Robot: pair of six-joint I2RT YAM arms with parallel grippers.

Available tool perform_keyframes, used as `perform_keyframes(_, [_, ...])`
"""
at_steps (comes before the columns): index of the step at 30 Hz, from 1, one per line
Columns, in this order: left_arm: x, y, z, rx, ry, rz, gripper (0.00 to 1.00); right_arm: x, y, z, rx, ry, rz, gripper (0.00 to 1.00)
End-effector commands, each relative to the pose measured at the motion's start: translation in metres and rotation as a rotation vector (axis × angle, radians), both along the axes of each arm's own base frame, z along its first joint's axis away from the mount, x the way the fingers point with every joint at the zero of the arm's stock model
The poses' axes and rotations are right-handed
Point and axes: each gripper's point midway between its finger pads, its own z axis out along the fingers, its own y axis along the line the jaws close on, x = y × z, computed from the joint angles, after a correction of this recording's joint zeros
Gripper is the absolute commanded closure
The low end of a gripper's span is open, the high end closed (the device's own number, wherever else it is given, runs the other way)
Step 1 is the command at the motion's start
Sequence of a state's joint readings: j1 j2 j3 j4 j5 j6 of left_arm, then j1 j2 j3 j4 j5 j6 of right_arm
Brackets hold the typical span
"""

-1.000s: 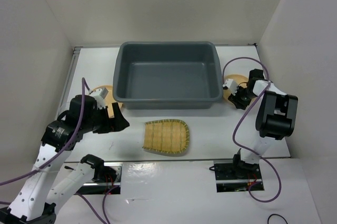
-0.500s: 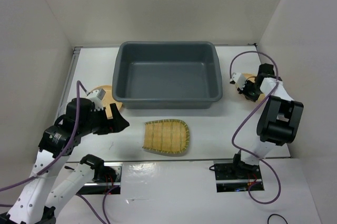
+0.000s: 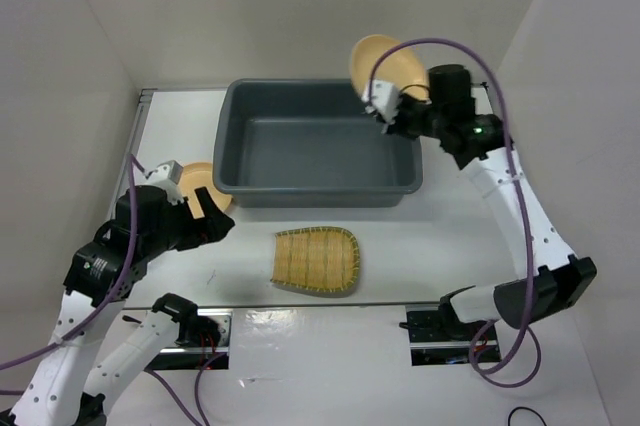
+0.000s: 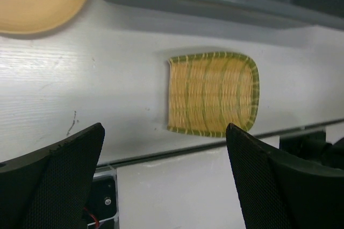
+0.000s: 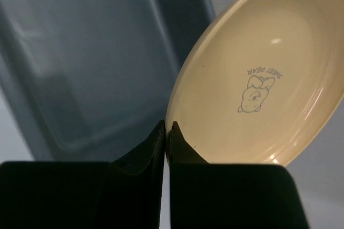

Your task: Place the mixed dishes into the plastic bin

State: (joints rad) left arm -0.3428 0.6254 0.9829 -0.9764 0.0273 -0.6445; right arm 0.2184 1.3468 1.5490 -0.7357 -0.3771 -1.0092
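We see the right gripper point(image 5: 166, 131) pinching the plate point(image 5: 252, 78) by its thin rim only; it could slip and miss the plastic bin point(image 5: 80, 57) below.

The large rectangular slate-grey plastic bin point(image 3: 318, 189) stands on the white table point(image 3: 430, 236). Above the far right corner of the bin, the right gripper point(image 3: 384, 106) grips the edge of a round flat tan-orange plate point(image 3: 378, 58), which is in the air and tilted. A yellowish woven bamboo tray point(image 3: 316, 260) lies on the table in front of the bin. By the bin's near left corner lies a second tan-orange plate point(image 3: 203, 178). The left gripper point(image 3: 208, 223) partly covers it.
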Motion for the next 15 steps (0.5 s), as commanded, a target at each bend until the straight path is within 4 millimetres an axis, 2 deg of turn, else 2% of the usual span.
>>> perform_keyframes(1, [0.017, 0.021, 0.042, -0.004, -0.137, 0.162, 0.00, -0.005, 0.060, -0.030, 0.043, 0.117, 0.056, 1.00])
perform_keyframes(2, [0.017, 0.021, 0.046, -0.001, -0.148, 0.157, 0.00, -0.009, 0.079, -0.048, 0.021, 0.153, 0.096, 1.00])
perform_keyframes(3, [0.019, 0.021, 0.053, -0.002, -0.175, 0.151, 0.00, -0.005, 0.090, -0.077, -0.005, 0.211, 0.112, 1.00])
perform_keyframes(5, [0.024, 0.020, 0.063, 0.012, -0.189, 0.139, 0.00, 0.002, 0.098, -0.113, -0.035, 0.264, 0.115, 1.00])
perform_keyframes(7, [0.025, 0.020, 0.064, 0.038, -0.166, 0.128, 0.00, 0.015, 0.099, -0.153, -0.083, 0.321, 0.098, 1.00])
perform_keyframes(9, [0.023, 0.027, 0.072, 0.060, -0.164, 0.155, 0.00, 0.028, 0.086, -0.174, -0.122, 0.344, 0.070, 1.00])
perform_keyframes(10, [0.023, 0.030, 0.073, 0.073, -0.157, 0.167, 0.00, 0.032, 0.083, -0.193, -0.144, 0.380, 0.066, 1.00])
perform_keyframes(12, [0.020, 0.043, 0.071, 0.120, -0.139, 0.213, 0.00, 0.041, 0.074, -0.206, -0.167, 0.397, 0.046, 1.00])
perform_keyframes(13, [0.022, 0.048, 0.071, 0.139, -0.121, 0.244, 0.00, 0.045, 0.065, -0.220, -0.196, 0.418, 0.025, 1.00])
perform_keyframes(15, [0.021, 0.057, 0.062, 0.198, -0.075, 0.278, 0.00, 0.047, 0.055, -0.232, -0.229, 0.434, 0.004, 1.00])
